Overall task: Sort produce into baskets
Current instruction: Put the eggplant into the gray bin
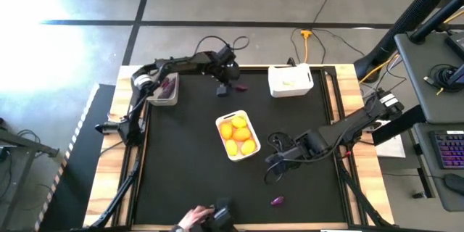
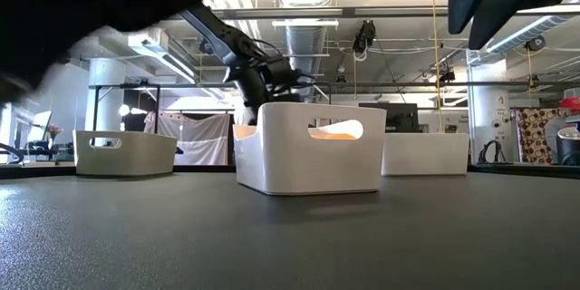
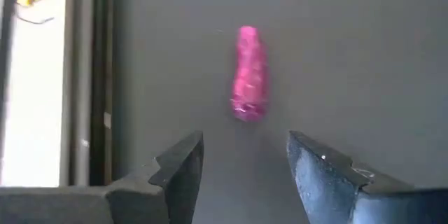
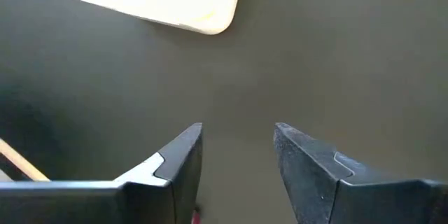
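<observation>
Purple veggie (image 3: 248,73) lying alone on the tabletop (image 3: 364,56), just ahead of the left gripper (image 3: 245,157), long way pointing straight off from it. Hanging half open and empty. Right gripper (image 4: 238,150) waiting, also half open, farther off.

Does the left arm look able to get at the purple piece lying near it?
Probably yes: the left gripper is open, with the purple piece on bare mat just ahead and nothing between.
</observation>
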### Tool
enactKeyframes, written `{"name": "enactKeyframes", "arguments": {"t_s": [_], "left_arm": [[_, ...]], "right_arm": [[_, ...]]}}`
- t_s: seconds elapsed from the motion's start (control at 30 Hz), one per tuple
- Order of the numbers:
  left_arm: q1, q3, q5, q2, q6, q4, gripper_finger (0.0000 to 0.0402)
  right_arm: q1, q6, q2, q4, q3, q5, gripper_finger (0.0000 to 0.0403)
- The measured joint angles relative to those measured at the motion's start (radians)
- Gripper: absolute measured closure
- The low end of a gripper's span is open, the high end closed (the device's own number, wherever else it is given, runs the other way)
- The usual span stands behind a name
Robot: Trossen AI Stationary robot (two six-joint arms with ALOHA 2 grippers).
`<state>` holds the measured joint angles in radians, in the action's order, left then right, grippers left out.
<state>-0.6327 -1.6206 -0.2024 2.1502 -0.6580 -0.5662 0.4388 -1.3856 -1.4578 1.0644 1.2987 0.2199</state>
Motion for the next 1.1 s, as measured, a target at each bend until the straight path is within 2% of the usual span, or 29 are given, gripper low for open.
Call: {"name": "enactKeyframes", "arguments": {"t_s": [0.1, 0.3, 0.47, 0.67, 0.87, 1.1], "left_arm": [[0.0, -0.04, 0.023, 0.039, -0.017, 0.001, 0.0212], [0.016, -0.087, 0.002, 0.096, -0.015, -0.009, 0.0212], [0.027, -0.086, -0.116, 0.118, -0.015, -0.009, 0.0212], [0.041, -0.081, -0.082, 0.129, -0.004, 0.016, 0.0212], [0.054, -0.08, -0.096, 0.129, 0.11, 0.057, 0.0228], [0.058, -0.08, -0.098, 0.129, 0.164, 0.054, 0.0242]], "right_arm": [[0.0, -0.003, 0.0, 0.0, 0.0, -0.002, 0.0234], [0.0, -0.003, 0.0, 0.0, 0.0, -0.002, 0.0236], [0.0, -0.01, 0.0, 0.0, 0.0, -0.002, 0.0234], [0.0, -0.01, 0.0, 0.0, 0.001, -0.002, 0.0234], [0.002, 0.014, 0.0, 0.0, 0.001, -0.019, 0.0234], [0.002, 0.033, 0.0, 0.0, 0.001, -0.045, 0.0234]]}}
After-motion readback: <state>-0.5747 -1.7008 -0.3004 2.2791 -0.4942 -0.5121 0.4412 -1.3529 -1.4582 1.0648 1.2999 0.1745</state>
